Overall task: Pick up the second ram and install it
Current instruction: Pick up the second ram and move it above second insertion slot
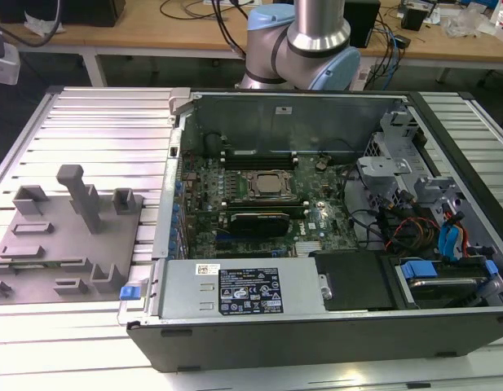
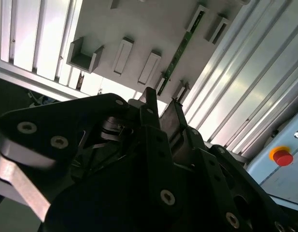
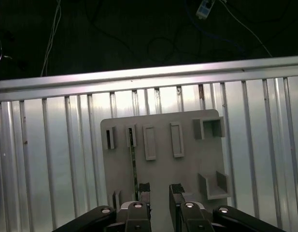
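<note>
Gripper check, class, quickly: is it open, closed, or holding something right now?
Gripper: open, holding nothing; it hangs over the holder tray, where the second ram stands on edge.

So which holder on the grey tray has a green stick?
The long thin one: the second ram spans two small end blocks. Other holders on the grey tray look bare.

The open computer case [image 1: 316, 346] lies on the slatted table [image 1: 104, 122], the holder tray [image 1: 39, 252] beside it on the exterior view's left, the robot arm [image 1: 308, 41] behind it. Inside, the power supply [image 1: 243, 289] sits nearer the camera than the motherboard [image 1: 259, 195]. In the first wrist view the gripper [image 3: 160, 189] hangs above the holder tray, the second ram [image 3: 134, 166] standing on edge there just beside 1 finger.
</note>
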### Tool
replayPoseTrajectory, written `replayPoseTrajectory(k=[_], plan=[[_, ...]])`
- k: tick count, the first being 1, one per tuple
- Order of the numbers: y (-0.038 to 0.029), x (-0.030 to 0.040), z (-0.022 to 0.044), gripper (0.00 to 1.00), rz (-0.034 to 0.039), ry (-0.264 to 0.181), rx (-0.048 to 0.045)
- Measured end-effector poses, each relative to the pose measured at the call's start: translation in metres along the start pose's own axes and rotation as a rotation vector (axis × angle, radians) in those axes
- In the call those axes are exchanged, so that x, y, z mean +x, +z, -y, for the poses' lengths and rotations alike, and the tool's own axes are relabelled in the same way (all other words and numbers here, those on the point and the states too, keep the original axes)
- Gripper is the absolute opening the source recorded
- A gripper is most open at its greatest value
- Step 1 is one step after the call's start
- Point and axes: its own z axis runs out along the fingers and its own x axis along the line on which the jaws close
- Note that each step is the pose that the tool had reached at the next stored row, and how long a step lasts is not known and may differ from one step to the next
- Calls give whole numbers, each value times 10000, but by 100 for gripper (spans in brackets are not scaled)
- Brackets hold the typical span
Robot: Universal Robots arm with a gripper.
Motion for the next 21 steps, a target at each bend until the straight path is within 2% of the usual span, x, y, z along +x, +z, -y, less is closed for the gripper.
replayPoseTrajectory(k=[21], plan=[[213,3,9,30,0,0,0]])
